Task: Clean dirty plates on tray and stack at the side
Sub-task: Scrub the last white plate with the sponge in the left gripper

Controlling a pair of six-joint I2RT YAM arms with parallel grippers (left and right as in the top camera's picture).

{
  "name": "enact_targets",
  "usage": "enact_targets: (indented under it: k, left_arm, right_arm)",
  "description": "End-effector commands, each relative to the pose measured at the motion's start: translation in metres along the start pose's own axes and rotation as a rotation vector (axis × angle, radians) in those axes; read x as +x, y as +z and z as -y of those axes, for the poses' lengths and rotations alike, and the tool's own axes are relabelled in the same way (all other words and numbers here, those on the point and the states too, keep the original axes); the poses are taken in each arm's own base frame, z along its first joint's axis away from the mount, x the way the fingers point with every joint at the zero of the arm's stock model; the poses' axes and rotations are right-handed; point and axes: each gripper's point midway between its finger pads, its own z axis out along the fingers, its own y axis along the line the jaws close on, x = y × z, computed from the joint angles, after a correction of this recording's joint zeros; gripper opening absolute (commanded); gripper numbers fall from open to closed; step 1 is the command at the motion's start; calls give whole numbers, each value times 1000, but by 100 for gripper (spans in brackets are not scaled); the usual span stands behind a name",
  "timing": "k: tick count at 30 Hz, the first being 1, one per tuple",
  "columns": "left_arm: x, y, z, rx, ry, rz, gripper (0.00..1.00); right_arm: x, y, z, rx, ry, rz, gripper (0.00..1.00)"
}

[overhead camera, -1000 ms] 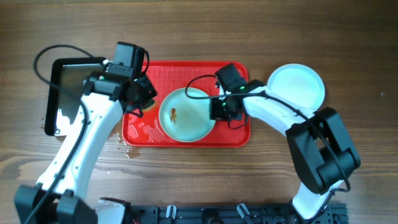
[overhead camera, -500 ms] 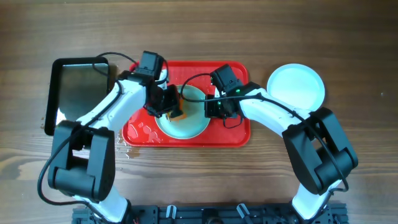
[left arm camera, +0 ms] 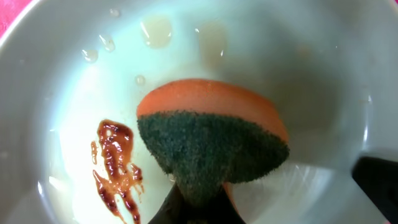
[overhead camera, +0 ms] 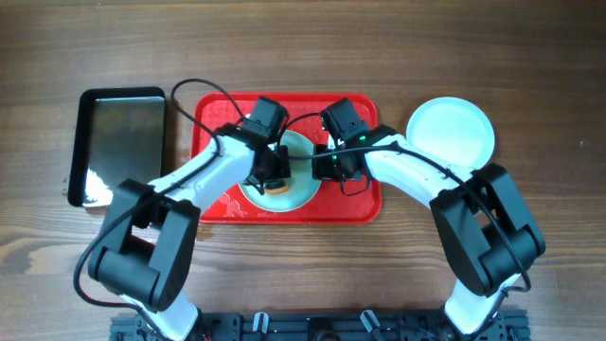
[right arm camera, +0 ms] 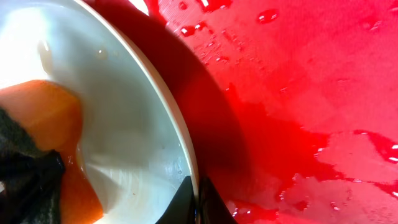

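On my feed the wooden table [overhead camera: 303, 47] carries the red tray [overhead camera: 360, 204], a black pan [overhead camera: 118, 142] to its left, and a white plate [overhead camera: 451, 128] to its right.

The tray [overhead camera: 213, 204] is red, the plate [overhead camera: 303, 189] on it pale aqua with a dark red-brown smear [left arm camera: 115, 168], the sponge [left arm camera: 211, 143] orange with a dark green scouring face, the side plate [overhead camera: 451, 130] white, the pan [overhead camera: 118, 142] black, and the table [overhead camera: 530, 57] brown wood-grain.

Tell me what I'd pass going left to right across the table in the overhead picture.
From the left: black pan → red tray, holding a dirty plate under a sponge → white plate on the bare wood.
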Motion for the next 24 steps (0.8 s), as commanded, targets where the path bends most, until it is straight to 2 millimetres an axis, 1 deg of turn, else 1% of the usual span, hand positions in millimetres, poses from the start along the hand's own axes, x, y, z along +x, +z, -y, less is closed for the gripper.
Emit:
enact_targets:
  k: [1,2,4,6,7,9,10,12,13,14,16,17,18,19,20,22,23,24]
  left_arm:
    - [1,9,3,-98,68,71,4]
    - [0,10,5,-111,79,86,4]
    - [3,16,1,-129,63,73,4]
    - [4,24,-8,-157,51,56,4]
    - [4,27,-21,-210,41,53,4]
    - [1,22,-53,-356,32,72,4]
    - [-5,12,-78,-483,30,102,4]
    - [-9,1,-106,-591,11,112,4]
    - [-9,0,-111,-600,1,106,4]
    - [-11,-4,-120,-631,-12,113,4]
    - [-16,-16,-131,-681,-46,121,4]
    - [-20,-24,-130,-682,-83,135,4]
    - [-31,-41,-122,-659,-153,185,4]
    - [-43,-57,-113,-624,-202,243,4]
    - [-55,-72,-98,-543,-223,295,4]
    - [-65,-82,-71,-365,-228,321,4]
    - [-65,-80,-60,-291,-219,299,4]
    - [-60,-71,-39,-167,-196,235,4]
  right_arm:
    - [4,7,6,22,17,-13,4]
    - [4,7,7,24,16,-17,4]
    - [7,7,8,30,-1,-25,4]
    - [7,7,9,37,-8,-28,5]
    - [8,7,10,39,-10,-31,4]
    - [10,7,12,46,-30,-37,4]
    - [10,6,15,62,-29,-36,4]
    - [10,6,15,64,-29,-37,4]
    - [10,6,15,64,-29,-37,4]
    - [10,6,15,64,-29,-38,4]
    - [12,6,17,70,-27,-46,4]
    - [13,6,17,72,-26,-49,5]
    - [13,6,17,72,-25,-50,4]
    - [14,6,17,74,-24,-52,4]
    - [14,6,18,75,-23,-54,4]
    - [15,6,18,75,-20,-54,5]
    - [14,6,18,74,-17,-53,4]
    - [14,6,17,74,-13,-52,4]
